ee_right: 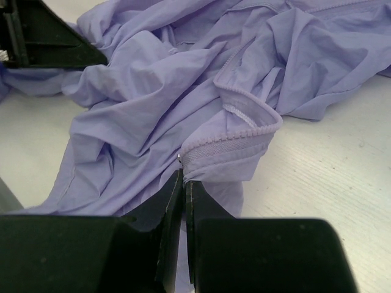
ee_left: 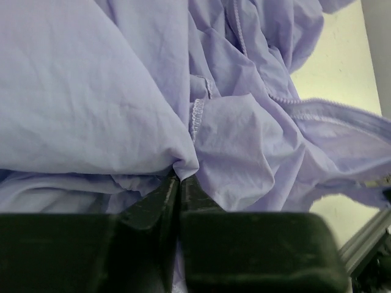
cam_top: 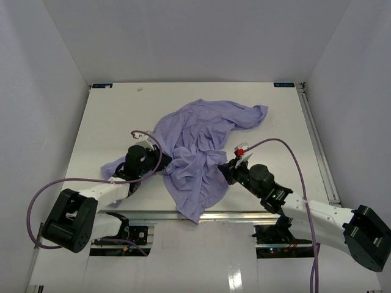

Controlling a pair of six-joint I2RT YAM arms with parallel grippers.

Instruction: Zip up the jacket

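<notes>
We see the jacket [cam_top: 201, 152] lying crumpled about the middle of the white tabletop [cam_top: 110, 122]. One part of it stretches toward 1 o'clock, and its lower part reaches at 6 o'clock to the near border of the tabletop. A small piece of the cloth also shows at 8 o'clock, beside the left arm.

The left tool [cam_top: 161, 167] meets the jacket at its 8 o'clock side. In the left wrist view this tool [ee_left: 179, 180] has its two fingers pressed together, and a fold of the lavender cloth is caught at their tips. The rest of the jacket spreads above the tool, from 10 o'clock to 3 o'clock.

The right tool [cam_top: 222, 171] meets the jacket at its 4 o'clock side. In the right wrist view this tool [ee_right: 184, 178] is clenched, with only a thin slit between the fingers, and it grips the cloth just under the zipper edge [ee_right: 244, 119]. This edge curls up at 1 o'clock from the tips. The body of the jacket lies at 11 o'clock, and bare tabletop shows at 3 o'clock.
</notes>
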